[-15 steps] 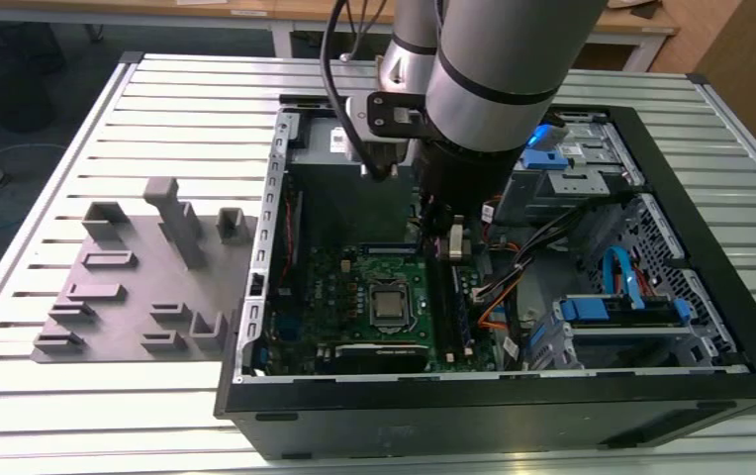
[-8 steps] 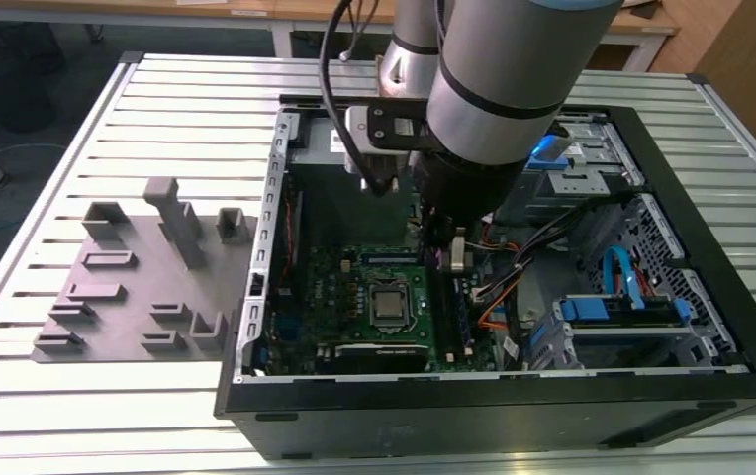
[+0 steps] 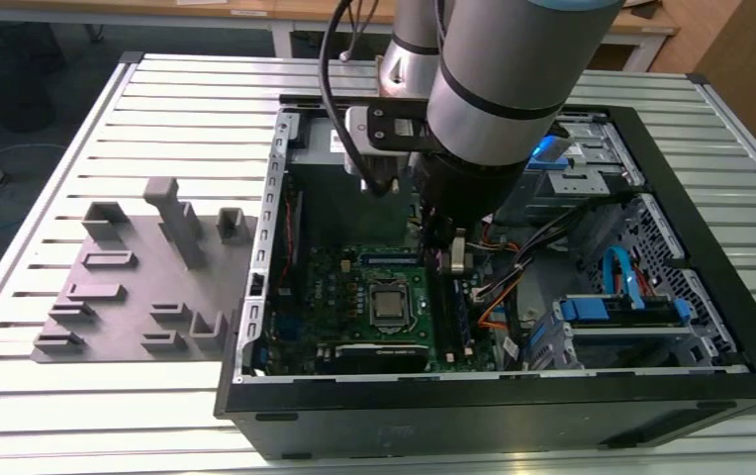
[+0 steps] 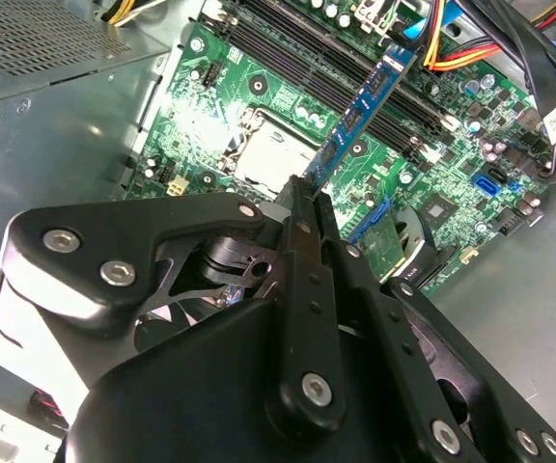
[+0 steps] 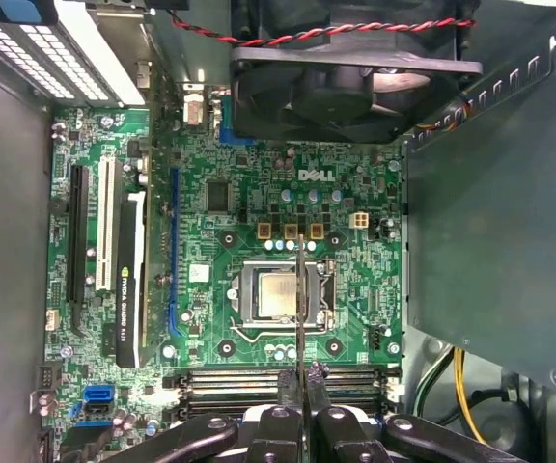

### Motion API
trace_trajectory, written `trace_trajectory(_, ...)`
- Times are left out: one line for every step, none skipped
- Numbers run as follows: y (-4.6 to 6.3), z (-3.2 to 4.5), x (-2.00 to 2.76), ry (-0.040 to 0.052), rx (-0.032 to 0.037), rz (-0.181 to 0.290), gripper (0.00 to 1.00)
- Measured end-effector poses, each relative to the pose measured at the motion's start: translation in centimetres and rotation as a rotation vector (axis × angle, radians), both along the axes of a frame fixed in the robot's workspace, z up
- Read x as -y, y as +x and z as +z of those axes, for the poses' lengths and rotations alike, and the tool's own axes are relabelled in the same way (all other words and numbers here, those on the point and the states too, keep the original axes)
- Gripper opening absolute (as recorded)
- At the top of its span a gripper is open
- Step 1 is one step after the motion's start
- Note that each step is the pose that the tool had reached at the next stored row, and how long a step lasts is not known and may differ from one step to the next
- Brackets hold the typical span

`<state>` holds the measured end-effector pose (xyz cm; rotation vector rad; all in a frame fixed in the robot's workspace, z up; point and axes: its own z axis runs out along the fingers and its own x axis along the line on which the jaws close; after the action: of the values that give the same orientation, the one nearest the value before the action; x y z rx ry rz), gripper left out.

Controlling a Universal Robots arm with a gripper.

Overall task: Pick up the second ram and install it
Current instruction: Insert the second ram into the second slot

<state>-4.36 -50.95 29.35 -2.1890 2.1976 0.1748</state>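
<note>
My gripper [image 4: 302, 193] is shut on the second ram [image 4: 365, 101], a thin blue-green stick with black chips that juts out from the fingertips over the motherboard. In the first wrist view the ram [image 5: 300, 309] shows edge-on as a thin line rising from the gripper [image 5: 300, 386], crossing the CPU socket [image 5: 278, 294]. The long black memory slots [image 4: 297, 43] lie just under and beside the stick. I cannot tell whether it touches them. In the exterior view the gripper [image 3: 453, 259] hangs inside the open computer case, above the slots [image 3: 459, 322].
The case walls [image 3: 262, 247] ring the motherboard. A fan [image 5: 355, 68] sits at one end, and orange and black cables [image 3: 511, 287] and a blue drive caddy [image 3: 622, 307] crowd the exterior view's right. A grey fixture plate with blocks [image 3: 128, 287] lies on the slatted table, left.
</note>
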Motion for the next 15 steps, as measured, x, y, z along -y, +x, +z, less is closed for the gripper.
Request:
trace_trajectory(0.00, 0.00, 0.00, 0.0000, 0.0000, -0.001, 0.11)
trace_trajectory(0.00, 0.00, 0.00, 0.0000, 0.0000, -0.004, 0.11)
trace_trajectory(0.01, 0.00, 0.00, -0.0001, 0.0000, -0.012, 0.11)
trace_trajectory(0.01, 0.00, 0.01, -0.0001, -0.0001, -0.023, 0.11)
trace_trajectory(0.00, -0.01, 0.00, -0.0002, -0.0001, -0.034, 0.11)
trace_trajectory(0.00, -0.01, 0.00, -0.0004, -0.0001, -0.045, 0.11)
trace_trajectory(0.00, -0.01, 0.00, -0.0004, 0.0000, -0.055, 0.11)
trace_trajectory(0.00, -0.01, 0.00, -0.0004, 0.0000, -0.066, 0.11)
trace_trajectory(0.00, -0.01, 0.00, -0.0006, 0.0000, -0.077, 0.11)
trace_trajectory(0.00, -0.01, 0.00, -0.0006, 0.0000, -0.088, 0.11)
trace_trajectory(0.00, -0.02, 0.00, -0.0006, 0.0000, -0.098, 0.11)
trace_trajectory(0.00, -0.02, 0.00, -0.0006, 0.0000, -0.107, 0.11)
trace_trajectory(0.00, -0.02, 0.00, -0.0006, 0.0000, -0.117, 0.11)
trace_trajectory(0.00, -0.02, 0.00, -0.0006, -0.0001, -0.127, 0.11)
trace_trajectory(0.00, -0.03, 0.00, -0.0006, -0.0001, -0.138, 0.11)
